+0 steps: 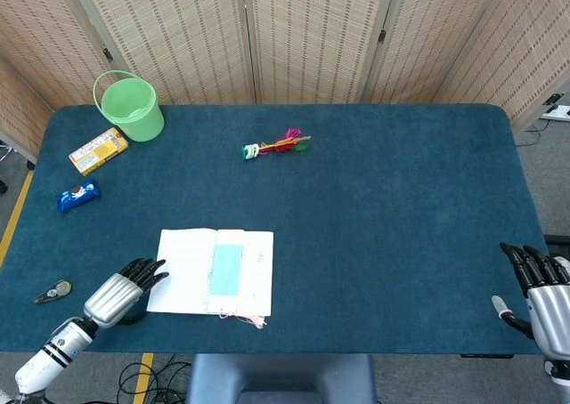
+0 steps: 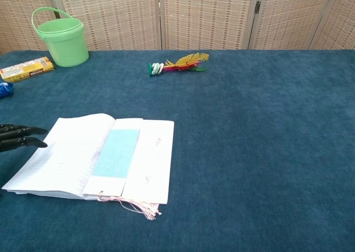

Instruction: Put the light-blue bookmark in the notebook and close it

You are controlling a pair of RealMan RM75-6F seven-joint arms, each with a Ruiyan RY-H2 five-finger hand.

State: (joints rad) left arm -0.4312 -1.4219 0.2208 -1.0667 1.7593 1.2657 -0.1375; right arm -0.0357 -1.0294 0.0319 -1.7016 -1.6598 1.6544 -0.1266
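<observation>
The white notebook lies open on the blue table, near its front left. A light-blue bookmark lies flat along the middle of the pages, with a pink tassel trailing off the near edge. My left hand hovers just left of the notebook's left page, fingers extended toward it and holding nothing; in the chest view only its dark fingertips show at the left border. My right hand stays at the table's far right front edge, fingers spread, holding nothing.
A green bucket stands at the back left, with a yellow box and a blue packet in front of it. A feathered toy lies mid-back. A small dark object sits left of my left hand.
</observation>
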